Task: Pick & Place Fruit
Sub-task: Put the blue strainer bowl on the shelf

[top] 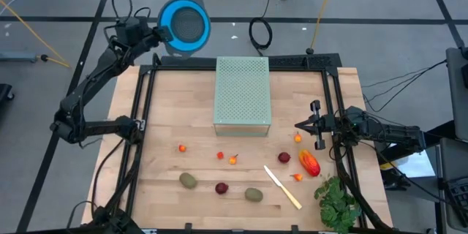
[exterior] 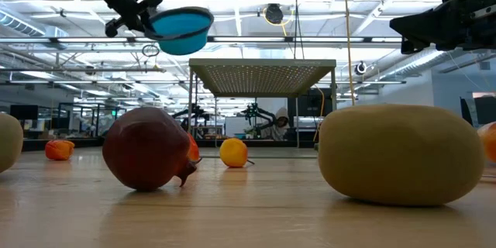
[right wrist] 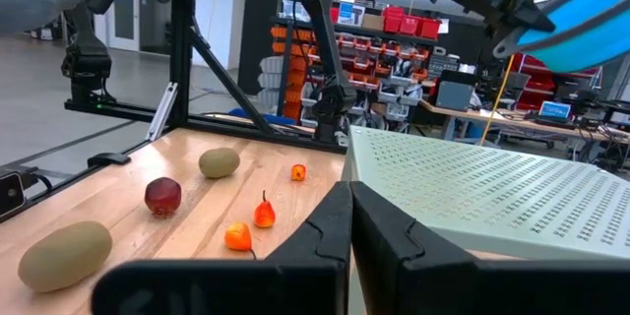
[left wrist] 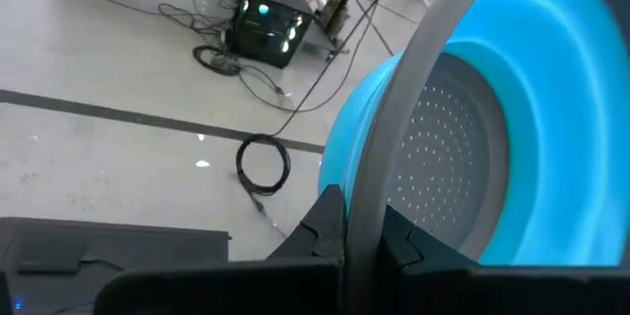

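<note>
- The left gripper (top: 162,32) is clamped on the rim of a blue colander (top: 186,25), held high beyond the table's far-left corner.
- The right gripper (top: 301,125), fingers together and empty, hangs right of the green perforated box (top: 243,95).
- The fruit (top: 310,163) lies scattered across the near half of the table (top: 168,102), beside a cream knife (top: 282,187) and a leafy bunch (top: 338,203).

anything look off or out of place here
Yes: the blue colander is not on the table. The left gripper holds it by the rim, somewhat tilted, beyond the table's far edge over the floor. The fruit lies scattered on the wooden table; nothing looks damaged.
</note>
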`<move>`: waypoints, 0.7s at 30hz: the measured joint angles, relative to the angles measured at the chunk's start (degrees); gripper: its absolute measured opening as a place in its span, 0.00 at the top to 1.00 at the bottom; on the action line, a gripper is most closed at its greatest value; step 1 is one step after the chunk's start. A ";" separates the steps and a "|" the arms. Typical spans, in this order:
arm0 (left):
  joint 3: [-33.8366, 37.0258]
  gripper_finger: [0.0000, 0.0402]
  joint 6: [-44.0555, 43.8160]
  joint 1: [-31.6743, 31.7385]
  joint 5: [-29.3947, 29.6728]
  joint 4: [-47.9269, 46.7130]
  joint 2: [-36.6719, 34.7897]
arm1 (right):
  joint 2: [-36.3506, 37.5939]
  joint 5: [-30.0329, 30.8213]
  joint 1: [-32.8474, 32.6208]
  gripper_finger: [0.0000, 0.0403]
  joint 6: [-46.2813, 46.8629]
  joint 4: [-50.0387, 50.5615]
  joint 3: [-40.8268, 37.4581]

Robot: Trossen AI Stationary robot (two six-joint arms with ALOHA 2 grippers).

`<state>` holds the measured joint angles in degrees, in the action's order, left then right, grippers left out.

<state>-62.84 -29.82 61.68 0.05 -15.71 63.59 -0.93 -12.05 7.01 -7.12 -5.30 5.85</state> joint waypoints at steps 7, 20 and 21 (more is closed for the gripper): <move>0.00 0.99 0.08 0.01 0.01 -0.08 0.00 | 0.00 0.00 0.00 1.00 -0.02 0.00 -0.02; 0.01 0.99 1.15 0.01 -5.87 5.71 0.02 | 0.00 0.00 0.00 1.00 -0.02 0.00 -0.01; -0.01 0.99 1.13 0.01 -7.37 6.86 0.02 | 0.00 0.00 0.00 1.00 -0.02 0.00 -0.02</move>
<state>-62.85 -28.69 61.69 -7.32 -8.85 63.61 -0.93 -12.05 7.01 -7.14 -5.30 5.83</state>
